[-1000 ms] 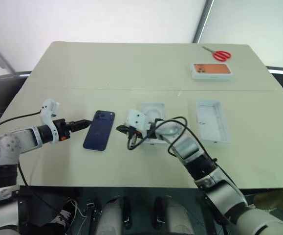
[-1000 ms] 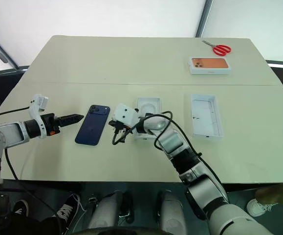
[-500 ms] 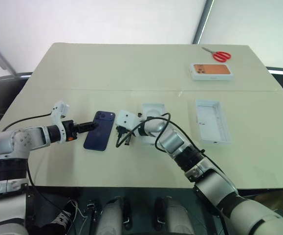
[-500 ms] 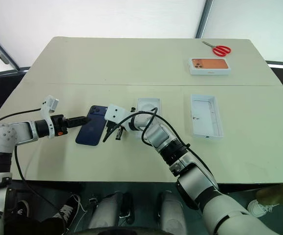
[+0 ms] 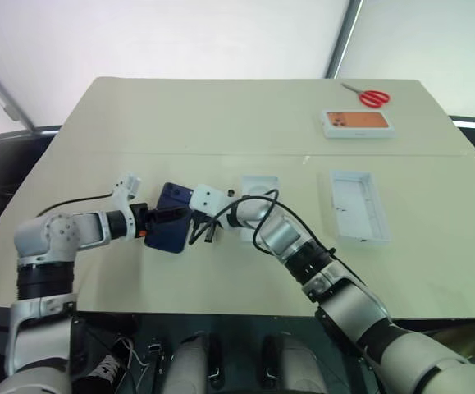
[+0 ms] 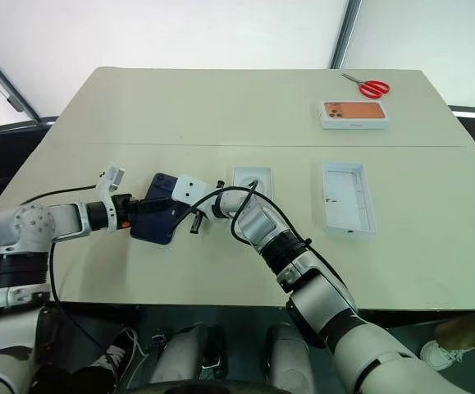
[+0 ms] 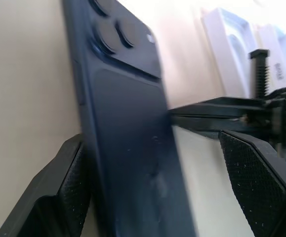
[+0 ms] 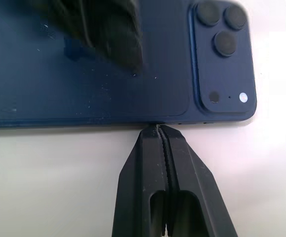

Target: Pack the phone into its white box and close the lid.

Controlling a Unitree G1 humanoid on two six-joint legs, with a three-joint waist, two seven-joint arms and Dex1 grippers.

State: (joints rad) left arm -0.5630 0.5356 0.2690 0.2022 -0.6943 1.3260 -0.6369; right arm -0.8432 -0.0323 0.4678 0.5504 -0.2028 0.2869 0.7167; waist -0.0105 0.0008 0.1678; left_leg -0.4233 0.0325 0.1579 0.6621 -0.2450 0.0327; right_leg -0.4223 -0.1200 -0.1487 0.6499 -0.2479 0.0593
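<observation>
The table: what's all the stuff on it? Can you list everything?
phone: one, dark navy, left of the table's middle, back up
tray: one, white, just right of the phone
lid: one, white, open side up, right of the tray
printed box: one, white with an orange phone picture, far right
scissors: one pair, red handles, far right corner
table: one, beige
left gripper: jaws open, astride the phone
right gripper: jaws shut, tip against the phone's long edge

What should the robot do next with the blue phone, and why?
Probably close the left gripper on the phone. Its open fingers sit on either side of the phone, while the shut right gripper braces against the phone's long edge.
</observation>
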